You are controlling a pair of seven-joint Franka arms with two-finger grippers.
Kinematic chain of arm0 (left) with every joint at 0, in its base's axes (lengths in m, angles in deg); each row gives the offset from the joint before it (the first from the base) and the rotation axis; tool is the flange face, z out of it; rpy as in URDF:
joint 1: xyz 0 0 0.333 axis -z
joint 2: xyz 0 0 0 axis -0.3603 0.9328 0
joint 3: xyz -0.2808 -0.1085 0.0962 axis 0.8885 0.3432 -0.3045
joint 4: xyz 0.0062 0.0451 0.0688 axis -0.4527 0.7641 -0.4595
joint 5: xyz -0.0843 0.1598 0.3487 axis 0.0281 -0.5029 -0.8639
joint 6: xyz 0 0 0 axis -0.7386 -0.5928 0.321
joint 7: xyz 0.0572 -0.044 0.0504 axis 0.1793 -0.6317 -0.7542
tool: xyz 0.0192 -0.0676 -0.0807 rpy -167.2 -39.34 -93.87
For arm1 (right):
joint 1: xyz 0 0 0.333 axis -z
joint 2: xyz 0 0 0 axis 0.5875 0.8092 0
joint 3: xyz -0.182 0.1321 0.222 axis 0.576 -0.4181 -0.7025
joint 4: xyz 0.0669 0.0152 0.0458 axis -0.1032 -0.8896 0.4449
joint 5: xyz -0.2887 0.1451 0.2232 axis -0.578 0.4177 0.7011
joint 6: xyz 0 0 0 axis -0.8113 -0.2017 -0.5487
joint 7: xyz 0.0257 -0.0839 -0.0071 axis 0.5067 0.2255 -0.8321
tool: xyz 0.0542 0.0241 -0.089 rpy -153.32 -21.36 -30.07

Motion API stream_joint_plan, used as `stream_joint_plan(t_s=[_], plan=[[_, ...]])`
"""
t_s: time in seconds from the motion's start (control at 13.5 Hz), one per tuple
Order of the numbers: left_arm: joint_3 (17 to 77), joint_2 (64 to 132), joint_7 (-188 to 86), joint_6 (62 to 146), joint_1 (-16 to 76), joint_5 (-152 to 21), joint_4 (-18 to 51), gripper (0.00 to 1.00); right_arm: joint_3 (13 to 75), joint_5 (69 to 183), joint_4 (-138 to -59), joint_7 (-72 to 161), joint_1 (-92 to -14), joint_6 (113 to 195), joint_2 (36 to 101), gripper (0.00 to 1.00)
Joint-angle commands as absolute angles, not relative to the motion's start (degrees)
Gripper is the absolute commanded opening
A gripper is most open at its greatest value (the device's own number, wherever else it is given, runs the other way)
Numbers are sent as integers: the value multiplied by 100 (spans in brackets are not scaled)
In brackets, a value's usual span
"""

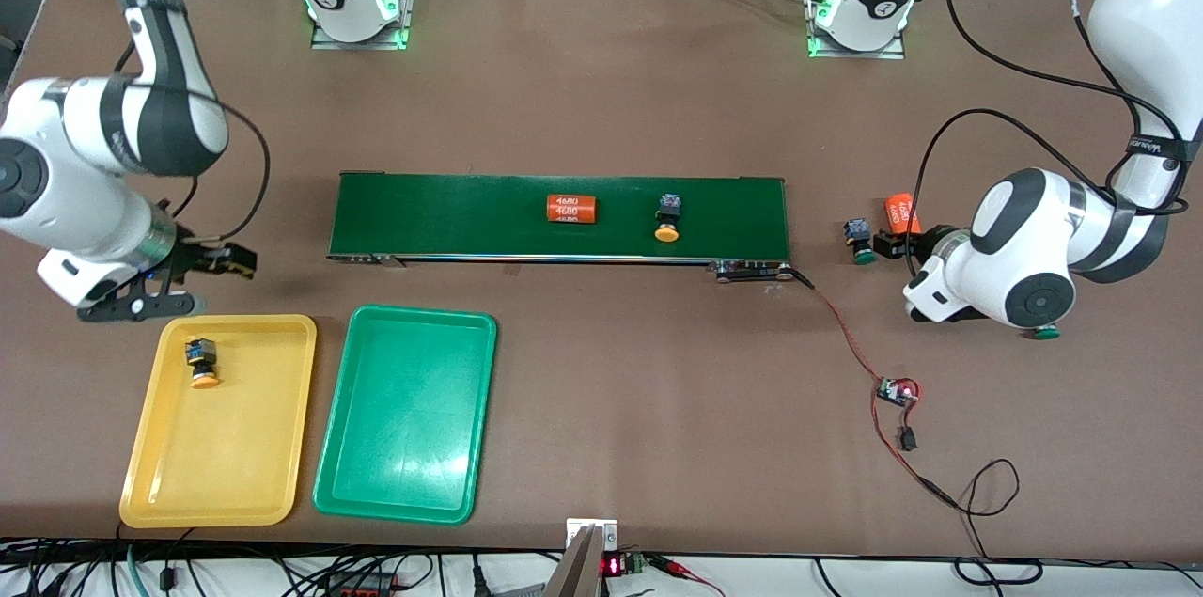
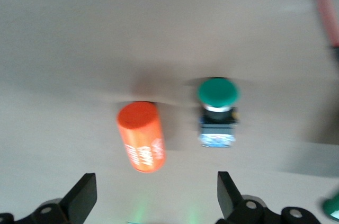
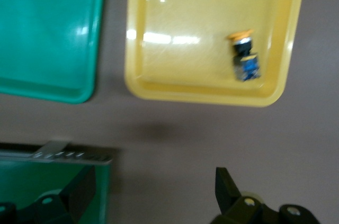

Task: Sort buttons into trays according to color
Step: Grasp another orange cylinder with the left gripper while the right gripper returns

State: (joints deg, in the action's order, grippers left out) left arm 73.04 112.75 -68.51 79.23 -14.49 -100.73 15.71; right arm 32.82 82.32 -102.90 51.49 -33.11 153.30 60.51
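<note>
An orange-capped button [image 1: 202, 362] [image 3: 243, 57] lies in the yellow tray [image 1: 235, 447] [image 3: 180, 65], with the green tray [image 1: 404, 428] [image 3: 47, 33] beside it. A second orange-capped button [image 1: 668, 219] sits on the dark green belt [image 1: 451, 216]. A green-capped button [image 1: 858, 240] [image 2: 217, 110] lies on the table off the belt's end, toward the left arm's end. My left gripper [image 1: 888, 246] [image 2: 156, 197] is open just short of it, holding nothing. My right gripper [image 1: 226, 260] [image 3: 153, 192] is open and holds nothing, over the table between the belt's end and the yellow tray.
One orange cylinder [image 1: 572, 209] lies on the belt, and another orange cylinder [image 1: 900, 213] [image 2: 141, 136] lies beside the green-capped button. A green cap [image 1: 1046, 331] shows under the left wrist. A red-black cable with a small board [image 1: 898, 390] runs from the belt toward the front edge.
</note>
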Motion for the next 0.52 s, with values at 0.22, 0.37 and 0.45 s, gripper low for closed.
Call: stream_joint_plan(t_s=[0.22, 0.37, 0.45], plan=[[7358, 11129, -6847, 8856, -1948, -10470, 2789, 96, 2009, 8785, -11158, 6890, -3308, 14894, 4714, 100], [7358, 11234, -6847, 9303, -2036, -10471, 3052, 89, 1175, 8785, -11211, 7987, -3308, 15226, 4626, 100], [7350, 11235, -6847, 9453, -2054, -10480, 3141, 76, 744, 8733, -11220, 8785, -3308, 15419, 4634, 100]])
